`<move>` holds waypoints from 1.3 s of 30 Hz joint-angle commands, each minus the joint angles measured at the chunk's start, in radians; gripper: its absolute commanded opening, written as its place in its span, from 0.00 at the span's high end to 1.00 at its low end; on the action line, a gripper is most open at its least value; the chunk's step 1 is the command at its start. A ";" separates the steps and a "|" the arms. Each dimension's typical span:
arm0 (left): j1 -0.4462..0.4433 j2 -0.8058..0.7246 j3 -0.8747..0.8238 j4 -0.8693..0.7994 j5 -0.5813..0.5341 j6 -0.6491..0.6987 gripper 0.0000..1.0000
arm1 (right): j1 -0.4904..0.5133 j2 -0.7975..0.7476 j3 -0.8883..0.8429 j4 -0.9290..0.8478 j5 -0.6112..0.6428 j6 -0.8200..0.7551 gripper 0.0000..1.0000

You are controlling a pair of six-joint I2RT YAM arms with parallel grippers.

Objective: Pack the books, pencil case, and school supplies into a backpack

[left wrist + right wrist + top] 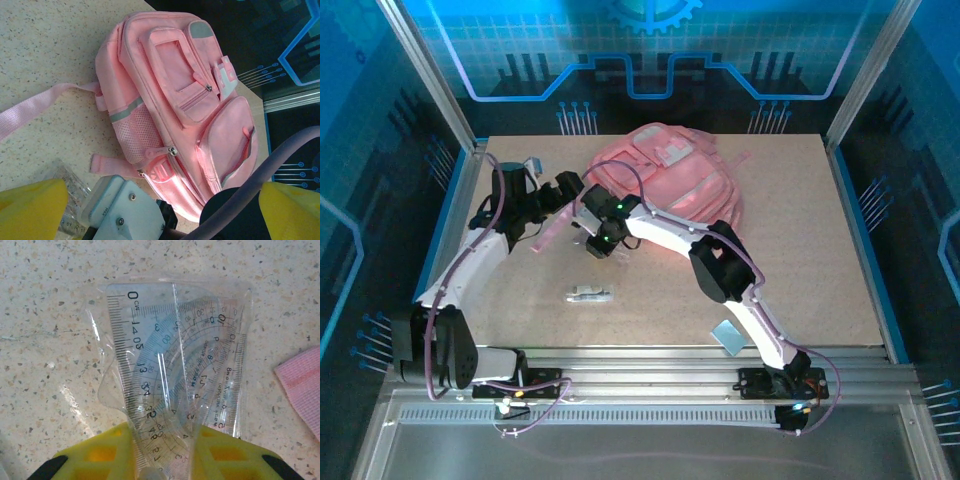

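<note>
Beside the backpack (670, 180), right tool (162, 456) pinches a clear packet (200, 315) (rulers (125, 355) inside) by its edge; slick plastic may slip out. Left tool (161, 210) gapes wide.

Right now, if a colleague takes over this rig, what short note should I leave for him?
Left gripper: jaws wide open, empty, beside the backpack.
Right gripper: jaws closed on the near edge of the clear packet, on the table.
Pen-like stick and pale blue rectangle: loose on the table's near side.
Done: cannot tell, the backpack's inside is hidden.
Left: packet, stick and rectangle into the backpack.
</note>
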 commanded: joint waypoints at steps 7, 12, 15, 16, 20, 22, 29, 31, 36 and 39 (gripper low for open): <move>-0.004 -0.013 0.022 -0.008 0.041 0.001 0.02 | -0.039 -0.180 -0.079 -0.028 -0.171 0.099 0.77; -0.034 0.005 0.038 0.001 0.038 0.011 0.03 | -0.107 -0.309 -0.251 0.084 -0.355 0.213 0.77; -0.079 0.028 0.072 -0.026 0.008 0.048 0.04 | -0.162 -0.395 -0.371 0.161 -0.445 0.291 0.76; -0.100 0.037 0.089 -0.041 -0.014 0.068 0.04 | -0.183 -0.429 -0.414 0.184 -0.466 0.311 0.75; -0.201 0.080 0.148 -0.085 -0.114 0.160 0.04 | -0.272 -0.576 -0.581 0.241 -0.464 0.369 0.74; -0.256 0.109 0.179 -0.099 -0.163 0.204 0.05 | -0.326 -0.645 -0.646 0.240 -0.436 0.389 0.73; -0.448 0.275 0.324 -0.136 -0.326 0.368 0.06 | -0.583 -0.877 -0.853 0.265 -0.395 0.458 0.71; -0.502 0.332 0.377 -0.158 -0.380 0.433 0.06 | -0.664 -0.933 -0.896 0.268 -0.383 0.469 0.70; -0.604 0.505 0.546 -0.214 -0.465 0.546 0.07 | -0.832 -1.027 -0.996 0.314 -0.399 0.509 0.69; -0.650 0.605 0.652 -0.238 -0.506 0.601 0.09 | -0.897 -1.068 -1.041 0.332 -0.411 0.519 0.69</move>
